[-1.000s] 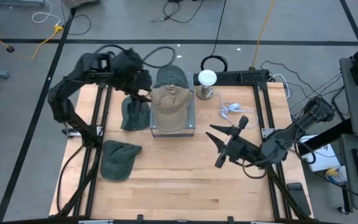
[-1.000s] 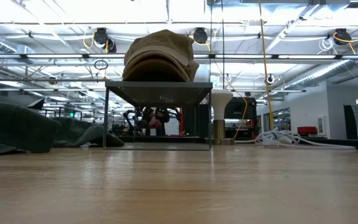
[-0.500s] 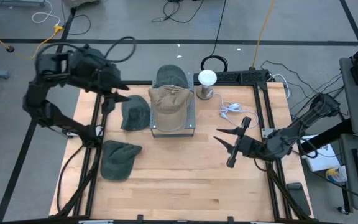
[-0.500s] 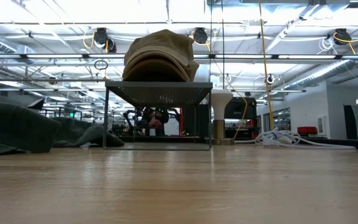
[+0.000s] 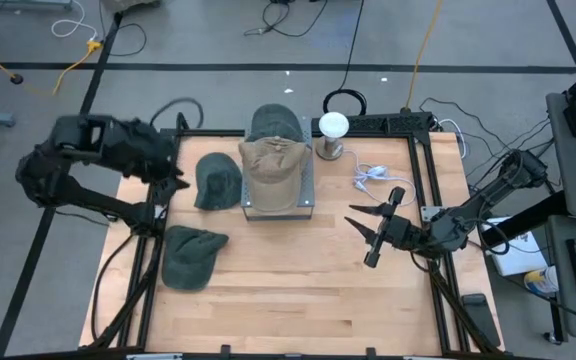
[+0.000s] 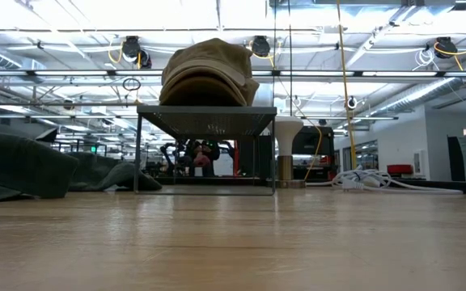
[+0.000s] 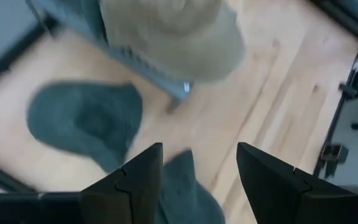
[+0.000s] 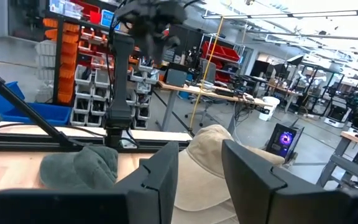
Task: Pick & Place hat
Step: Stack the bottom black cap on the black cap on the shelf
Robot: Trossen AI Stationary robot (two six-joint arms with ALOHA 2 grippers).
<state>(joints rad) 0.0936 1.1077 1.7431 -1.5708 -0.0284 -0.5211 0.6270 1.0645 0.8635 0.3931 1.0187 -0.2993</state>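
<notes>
A tan hat [image 5: 273,168] sits on a small metal stand [image 6: 205,121] at the middle of the table's far half. A dark green hat [image 5: 275,122] lies behind the tan hat on the stand. Another green hat [image 5: 216,180] lies flat on the table just left of it, and a third green hat [image 5: 193,255] lies nearer the front left. My left gripper [image 5: 173,168] hangs open over the table's left edge, left of the hats, with nothing between its fingers [image 7: 135,180]. My right gripper [image 5: 363,238] hovers open right of the stand, pointing at the tan hat [image 8: 219,158].
A white round-headed lamp [image 5: 332,128] and a loose white cable [image 5: 373,175] lie at the far right of the table. A black frame [image 5: 423,160] borders the table's sides. Bare wood [image 5: 298,300] spreads across the near half.
My left gripper has drawn back from above the green hat beside the stand toward the table's left edge, rolling as it went; the hat stays lying on the table. My right gripper has sunk a little, shifted toward the right edge and rolled, then kept still.
</notes>
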